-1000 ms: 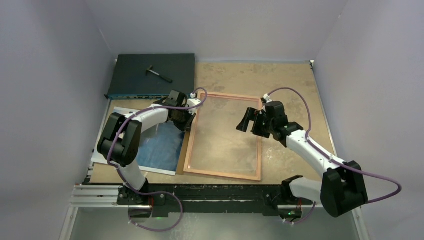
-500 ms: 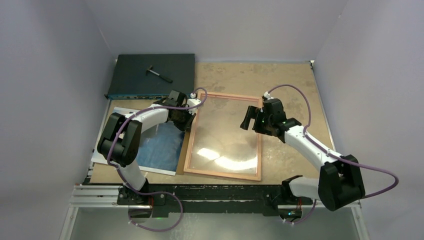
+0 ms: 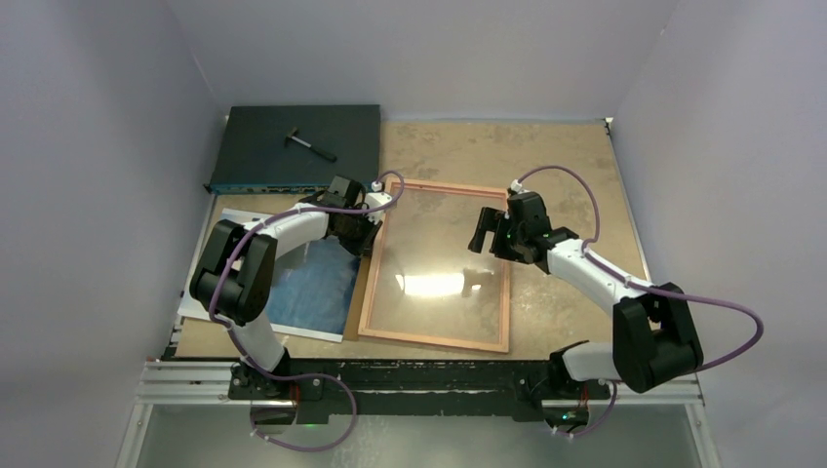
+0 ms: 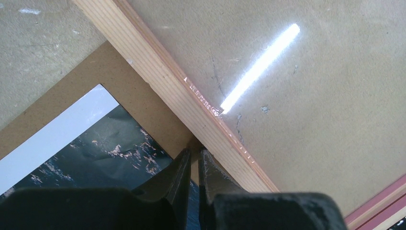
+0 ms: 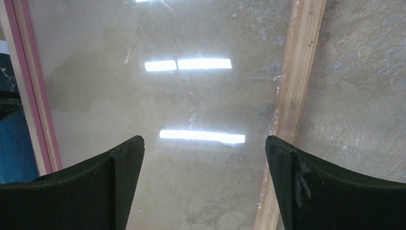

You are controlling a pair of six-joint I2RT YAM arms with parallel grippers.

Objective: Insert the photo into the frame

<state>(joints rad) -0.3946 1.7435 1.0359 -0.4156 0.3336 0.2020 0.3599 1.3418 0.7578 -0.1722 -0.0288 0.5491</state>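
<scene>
Right now your left gripper (image 4: 193, 152) is clenched almost shut, with only a thin slit between its fingers. The tips sit low at the outer edge of the frame's (image 3: 434, 339) left rail, where the wood meets the brown backing board (image 4: 115, 72). You cannot tell from either view whether anything thin is pinched in that slit. The right edge of the photo (image 3: 312, 288) does run under the fingers.

The photo lies picture side up on that board, just left of the frame and partly under your left arm. It is not inside the frame yet, so the main step is not done.

The frame rests flat on the table (image 3: 546, 156) with its paler wooden side up and the clear pane (image 5: 191, 96) in place, catching the ceiling lights. That probably puts the open back towards you, ready to take the photo from above.

Your right gripper (image 5: 205, 143) is released, its jaws spread wide. It hangs over the pane beside the right rail and touches nothing. Held there, it looks ready to steady the frame or receive the sheet as it comes across.

A glossy sheet lying flat gives little to grab, which is likely why your left fingers work at its edge.
</scene>
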